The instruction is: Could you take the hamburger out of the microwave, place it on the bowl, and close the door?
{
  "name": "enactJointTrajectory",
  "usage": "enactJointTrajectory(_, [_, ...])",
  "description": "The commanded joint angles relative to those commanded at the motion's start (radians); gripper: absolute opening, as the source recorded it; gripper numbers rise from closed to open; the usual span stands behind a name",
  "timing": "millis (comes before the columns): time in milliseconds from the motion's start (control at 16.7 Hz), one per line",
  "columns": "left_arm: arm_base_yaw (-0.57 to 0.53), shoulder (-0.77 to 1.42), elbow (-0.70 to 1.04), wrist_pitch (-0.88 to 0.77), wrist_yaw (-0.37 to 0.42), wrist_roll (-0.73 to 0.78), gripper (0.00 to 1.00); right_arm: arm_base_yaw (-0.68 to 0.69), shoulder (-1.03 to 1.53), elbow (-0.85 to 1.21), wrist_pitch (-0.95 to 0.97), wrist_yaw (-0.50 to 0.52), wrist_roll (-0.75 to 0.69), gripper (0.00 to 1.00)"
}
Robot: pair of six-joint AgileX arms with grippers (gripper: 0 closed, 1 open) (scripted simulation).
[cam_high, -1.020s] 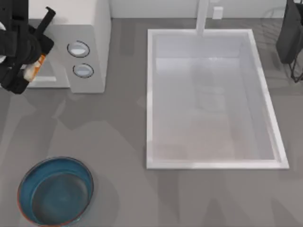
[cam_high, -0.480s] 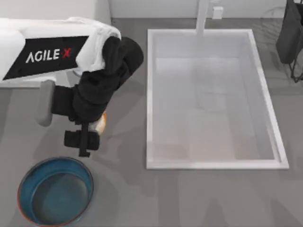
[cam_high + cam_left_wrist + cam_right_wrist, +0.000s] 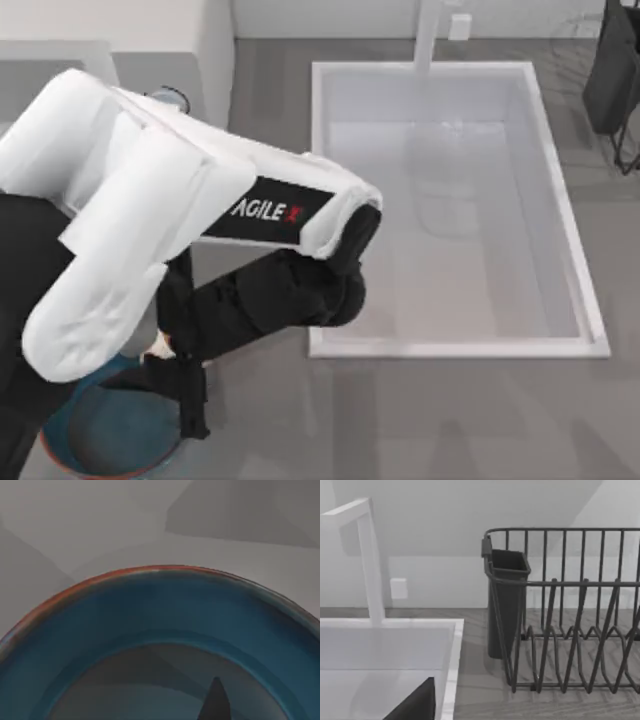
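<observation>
My left gripper (image 3: 188, 395) hangs over the far right part of the blue bowl (image 3: 105, 440), shut on the hamburger (image 3: 157, 348), of which a pale sliver shows beside the black fingers. In the left wrist view the bowl's reddish rim (image 3: 160, 570) and blue wall lie just below, with one dark fingertip (image 3: 215, 702) over its greyish inside. The microwave (image 3: 215, 60) stands at the back left, one knob (image 3: 172, 97) peeking out past my white left arm. The door is hidden behind that arm. My right gripper (image 3: 415, 707) is parked by the sink's right side.
A white sink (image 3: 320, 200) with a tall tap (image 3: 428, 35) takes up the middle and right. A dark wire dish rack (image 3: 570, 630) with a black cutlery holder (image 3: 505, 595) stands at the back right. Bare grey counter runs along the front.
My left arm has swung from the microwave's front forward across the counter, carrying the hamburger, and now hangs over the bowl. The right arm has not moved.
</observation>
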Motion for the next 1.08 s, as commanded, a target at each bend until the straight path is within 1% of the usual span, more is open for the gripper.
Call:
enactJointTrajectory(180, [-0.030,0.044,-0.008,-0.081,-0.025,-0.082,0.00,0.000,0.000,0.000,0.000,0.000,0.000,1.00])
enactJointTrajectory(480, [-0.032,0.048,-0.009,-0.088,-0.027,-0.089,0.00,0.000,0.000,0.000,0.000,0.000,0.000,1.00])
enactJointTrajectory(540, [-0.026,0.064,0.018,-0.060,-0.035,-0.089,0.00,0.000,0.000,0.000,0.000,0.000,0.000,1.00])
enactJointTrajectory(660, [-0.022,0.061,0.009,-0.053,-0.037,-0.087,0.00,0.000,0.000,0.000,0.000,0.000,0.000,1.00])
enactJointTrajectory(1080, [0.021,0.027,-0.130,0.051,-0.076,-0.062,0.00,0.000,0.000,0.000,0.000,0.000,0.000,1.00])
